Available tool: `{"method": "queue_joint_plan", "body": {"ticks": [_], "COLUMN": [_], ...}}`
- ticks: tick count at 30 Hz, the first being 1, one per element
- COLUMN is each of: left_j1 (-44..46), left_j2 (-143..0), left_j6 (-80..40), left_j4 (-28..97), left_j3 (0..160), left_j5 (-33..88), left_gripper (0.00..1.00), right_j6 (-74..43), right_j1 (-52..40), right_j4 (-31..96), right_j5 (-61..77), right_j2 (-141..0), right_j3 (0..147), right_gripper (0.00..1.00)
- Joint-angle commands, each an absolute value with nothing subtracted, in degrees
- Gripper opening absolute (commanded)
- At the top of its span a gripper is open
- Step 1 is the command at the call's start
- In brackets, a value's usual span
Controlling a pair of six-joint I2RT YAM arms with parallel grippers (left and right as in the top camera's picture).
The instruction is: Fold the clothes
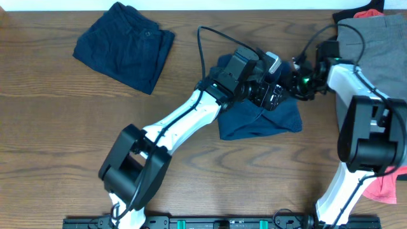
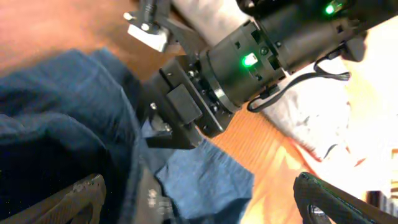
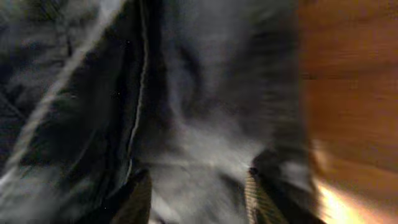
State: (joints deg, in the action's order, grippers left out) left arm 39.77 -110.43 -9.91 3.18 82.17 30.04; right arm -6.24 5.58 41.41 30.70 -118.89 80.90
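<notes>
Two grippers: crowd close over navy shorts (image 1: pixel 254 124).
Left gripper (image 2: pixel 199 190): fingers spread, empty.
Right gripper (image 3: pixel 196 190): blurred, grip unclear.
Step tip: should pinch one edge firmly, fold flat, avoid collision.

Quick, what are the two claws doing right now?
Left gripper: open, above the navy shorts.
Right gripper: at the navy shorts; grip cannot be told.

Robotics lab workbench seen from above. A brown wood-grain table (image 1: pixel 38 127) holds two white and black robot arms, the left arm (image 1: pixel 184 117) and the right arm (image 1: pixel 362 137), rising from a black metal rail (image 1: pixel 191 222) along its near edge. Loose black cables (image 1: pixel 202 48) and a green indicator light (image 2: pixel 249 60) show exposed test hardware.
</notes>
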Motion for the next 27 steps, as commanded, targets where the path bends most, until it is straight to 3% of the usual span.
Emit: {"method": "queue_joint_plan", "body": {"ticks": [1,14,20,27], "left_j1": [38.74,28.73,21.91,20.95], "left_j2": [-102.65,-84.18,-84.9,-88.29], "left_j6": [-10.41,-8.78,-8.62,-5.58], "left_j4": [2.94,18.31,30.63,35.88], "left_j3": [83.61,83.61,83.59,83.48], "left_j5": [30.92,28.18,20.14,16.82], "left_gripper": [0.98,0.98,0.98,0.98], "right_j6": [-5.02,-3.46,-2.63,-4.21], "right_j1": [7.22,0.47,-5.5,-8.86], "right_j4": [42.81,45.71,46.74,50.06], "right_j5": [30.33,29.12,18.65,1.48], "right_j2": [-112.53,-104.92,-106.89,-109.89], "right_j3": [83.68,83.72,83.57,83.55], "right_gripper": [0.52,0.65,0.83,0.98]}}
